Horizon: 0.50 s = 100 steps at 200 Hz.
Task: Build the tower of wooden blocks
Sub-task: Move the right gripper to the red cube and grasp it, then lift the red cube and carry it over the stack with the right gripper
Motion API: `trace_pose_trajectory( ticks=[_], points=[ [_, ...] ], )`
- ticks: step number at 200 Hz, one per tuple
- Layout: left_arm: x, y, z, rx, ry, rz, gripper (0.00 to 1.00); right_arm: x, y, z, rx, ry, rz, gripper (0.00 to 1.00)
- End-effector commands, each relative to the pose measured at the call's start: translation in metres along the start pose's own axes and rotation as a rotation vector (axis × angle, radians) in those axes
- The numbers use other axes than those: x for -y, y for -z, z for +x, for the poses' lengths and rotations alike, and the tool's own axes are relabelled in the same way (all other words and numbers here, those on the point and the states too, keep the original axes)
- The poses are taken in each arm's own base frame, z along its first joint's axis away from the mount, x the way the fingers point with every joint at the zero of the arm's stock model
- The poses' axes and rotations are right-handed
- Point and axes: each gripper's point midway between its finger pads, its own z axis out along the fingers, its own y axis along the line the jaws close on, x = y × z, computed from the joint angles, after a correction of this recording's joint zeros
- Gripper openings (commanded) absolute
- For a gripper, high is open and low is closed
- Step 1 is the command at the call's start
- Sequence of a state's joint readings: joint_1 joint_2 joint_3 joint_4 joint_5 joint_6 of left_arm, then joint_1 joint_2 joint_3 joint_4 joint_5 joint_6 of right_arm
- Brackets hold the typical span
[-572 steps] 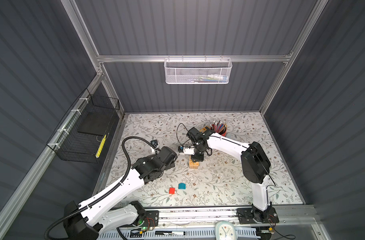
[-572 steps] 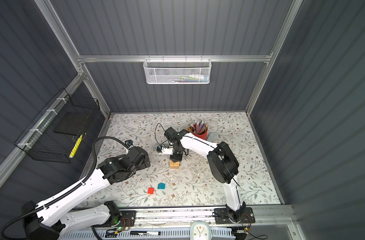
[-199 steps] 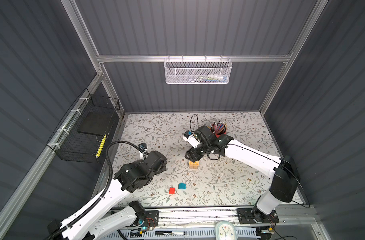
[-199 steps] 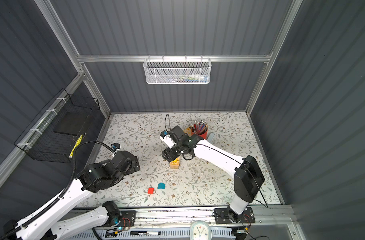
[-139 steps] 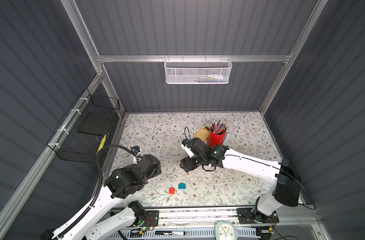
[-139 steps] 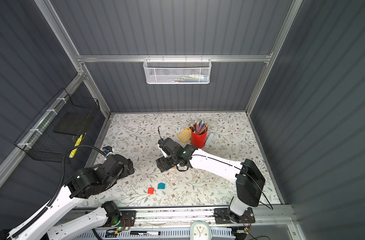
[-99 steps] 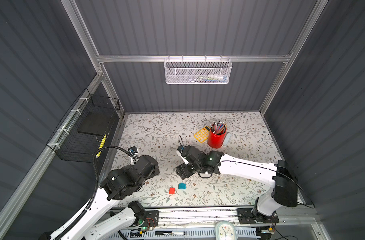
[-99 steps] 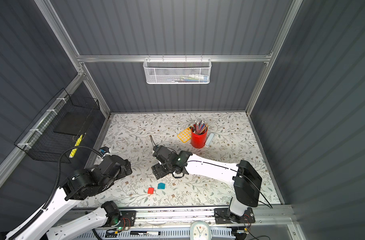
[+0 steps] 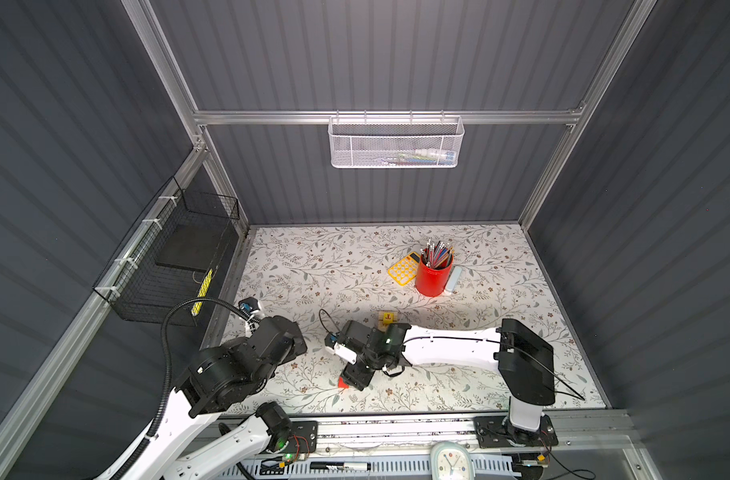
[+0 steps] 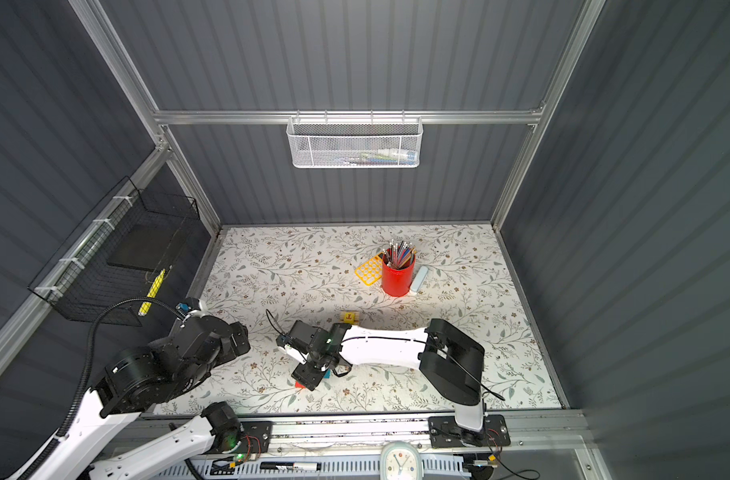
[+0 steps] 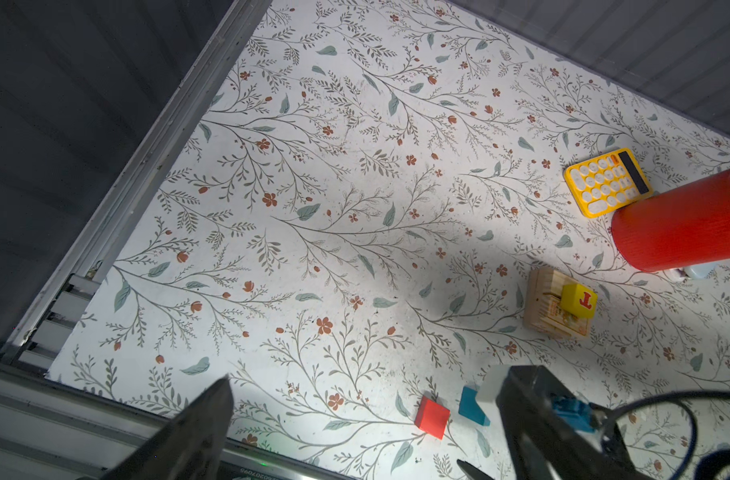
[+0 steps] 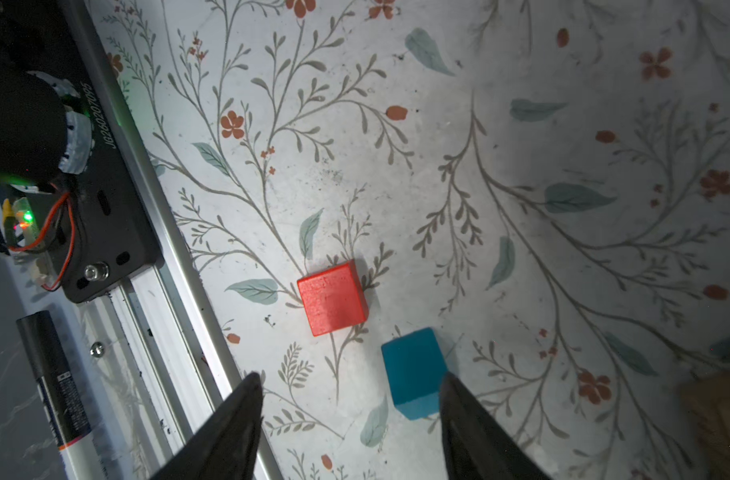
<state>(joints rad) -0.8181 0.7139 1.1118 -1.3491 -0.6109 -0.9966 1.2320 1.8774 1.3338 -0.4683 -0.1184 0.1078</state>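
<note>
right wrist view: one red cube, one teal block; right end effector and left end effector wide, empty.

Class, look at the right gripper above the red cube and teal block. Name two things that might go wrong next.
1. The teal block lies close beside the red cube, almost under one finger of the open right gripper; a descent might knock it aside.
2. The yellow cube atop the wood block tower offers only a small landing spot; a cube set slightly off might slide down.
</note>
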Motion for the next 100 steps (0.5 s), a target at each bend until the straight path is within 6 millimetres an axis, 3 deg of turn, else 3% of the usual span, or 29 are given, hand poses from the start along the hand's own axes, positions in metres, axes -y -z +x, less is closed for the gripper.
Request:
trace_pose_trajectory(
  ticks=[1,100],
  points=[
    [-0.01,0.006,-0.002,0.005,0.009,-0.028,1.0,-0.016,-0.01,-0.005,0.0,0.125,-0.047,0.66],
    [-0.013,0.008,-0.004,0.0,0.003,-0.053,1.0,-0.015,-0.043,0.003,-0.082,0.189,-0.05,0.5]
  ],
)
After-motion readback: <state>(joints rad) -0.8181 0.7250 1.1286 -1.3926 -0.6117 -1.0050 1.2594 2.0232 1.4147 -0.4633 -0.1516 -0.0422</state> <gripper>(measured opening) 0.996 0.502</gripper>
